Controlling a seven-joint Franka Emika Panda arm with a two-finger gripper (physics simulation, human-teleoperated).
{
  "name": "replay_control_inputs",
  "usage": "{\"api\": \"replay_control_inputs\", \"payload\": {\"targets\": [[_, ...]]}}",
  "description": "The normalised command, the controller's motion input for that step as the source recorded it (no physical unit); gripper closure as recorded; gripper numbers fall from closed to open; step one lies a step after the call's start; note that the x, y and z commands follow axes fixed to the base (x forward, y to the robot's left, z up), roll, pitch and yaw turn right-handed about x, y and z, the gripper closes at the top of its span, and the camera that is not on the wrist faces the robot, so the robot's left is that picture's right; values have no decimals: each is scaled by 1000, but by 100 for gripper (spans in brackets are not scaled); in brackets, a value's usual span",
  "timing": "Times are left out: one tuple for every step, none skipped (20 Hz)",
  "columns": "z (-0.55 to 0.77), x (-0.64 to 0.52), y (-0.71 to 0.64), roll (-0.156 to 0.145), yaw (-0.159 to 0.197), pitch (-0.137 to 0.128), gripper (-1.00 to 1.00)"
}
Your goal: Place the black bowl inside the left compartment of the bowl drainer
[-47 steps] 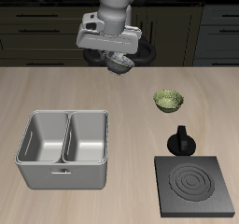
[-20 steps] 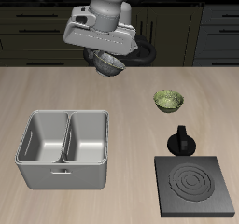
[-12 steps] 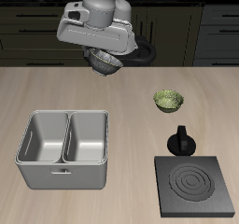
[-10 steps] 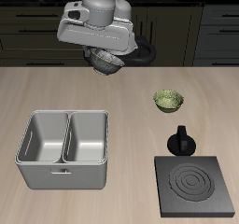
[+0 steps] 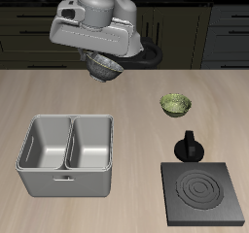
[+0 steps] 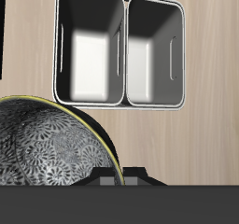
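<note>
Gripping the bowl (image 5: pixel 106 68) by its rim, the claw (image 5: pixel 105 60) is hanging high above the back part of the counter (image 5: pixel 126 91), its fingers clamped on the bowl so that it is riding well clear of the wood. In the wrist view the bowl (image 6: pixel 51 144) is showing its speckled silvery inside close under the camera, with the drainer (image 6: pixel 119 48) lying beyond it on the counter, both compartments open and bare. The drainer (image 5: pixel 66 154) is sitting nearer the front edge, toward one front corner, with its long side running along that edge, so its two compartments are lying side by side across the counter. Judging from this, the carry is about half done: the bowl is hanging farther back than the drainer and roughly in line with the compartment that is closer to the counter's middle, so the coming move is calling for travel toward the front edge before any lowering, plus whatever sideways shift the target compartment needs. The dividing wall between the compartments is the thing to watch, since a bowl released over it could tip either way. A green bowl (image 5: pixel 175 104), a knobbed object (image 5: pixel 188 145) and the stove plate (image 5: pixel 203 192) are standing well apart from that path.
</note>
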Motion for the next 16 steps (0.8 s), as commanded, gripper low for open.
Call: {"api": "replay_control_inputs", "payload": {"targets": [[56, 125, -53, -14, -29, 28, 100], [67, 328, 32, 83, 15, 6, 100], [24, 313, 50, 74, 53, 20, 100], [30, 385, -46, 5, 39, -16, 100], [-1, 269, 4, 18, -2, 40, 100], [9, 207, -5, 1, -14, 12, 100], [9, 314, 89, 72, -15, 20, 100], [22, 298, 127, 28, 26, 16, 100], [41, 326, 248, 127, -5, 15, 100], [-9, 169, 87, -6, 0, 27, 100], [34, 186, 149, 42, 2, 0, 100], [70, 81, 149, 61, 23, -26, 100], [93, 193, 27, -2, 24, -38, 100], [72, 277, 51, 65, -86, 60, 100], [104, 164, 37, 47, 11, -11, 100], [152, 160, 28, 12, -1, -58, 100]]}}
